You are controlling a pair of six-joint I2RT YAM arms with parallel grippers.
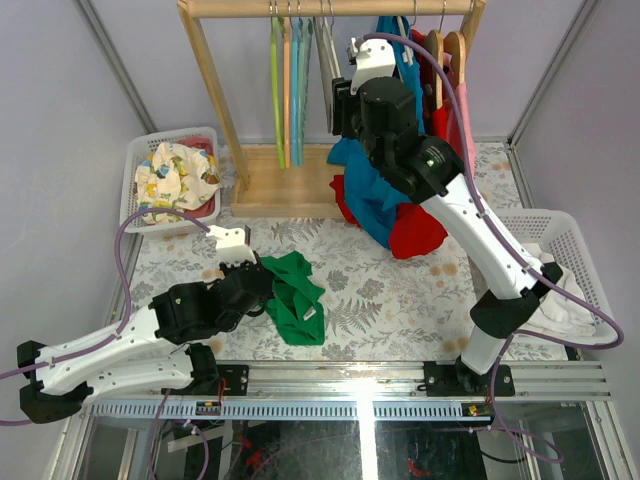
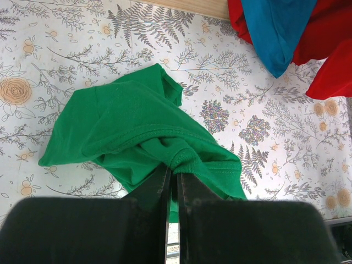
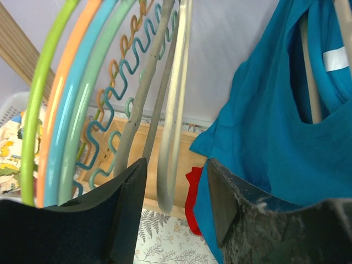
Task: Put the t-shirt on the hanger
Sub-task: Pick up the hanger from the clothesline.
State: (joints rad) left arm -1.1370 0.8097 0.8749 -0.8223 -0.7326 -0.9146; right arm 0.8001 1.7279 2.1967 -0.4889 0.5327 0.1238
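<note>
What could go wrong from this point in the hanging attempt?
1. The left end effector pinches only a bunched fold of the t-shirt; lifting may leave it tangled, with no opening for the hanger.
2. The open right end effector straddles the hanger, but a grey hanger sits close beside it and could get caught too.

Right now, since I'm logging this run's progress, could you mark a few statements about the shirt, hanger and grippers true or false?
1. The left gripper is shut on the t-shirt. True.
2. The t-shirt already hangs from the rack. False: it lies crumpled on the table.
3. The right gripper is open, with the hanger between its fingers. True.
4. The blue garment lies in the white basket. False: it hangs on the rack.
</note>
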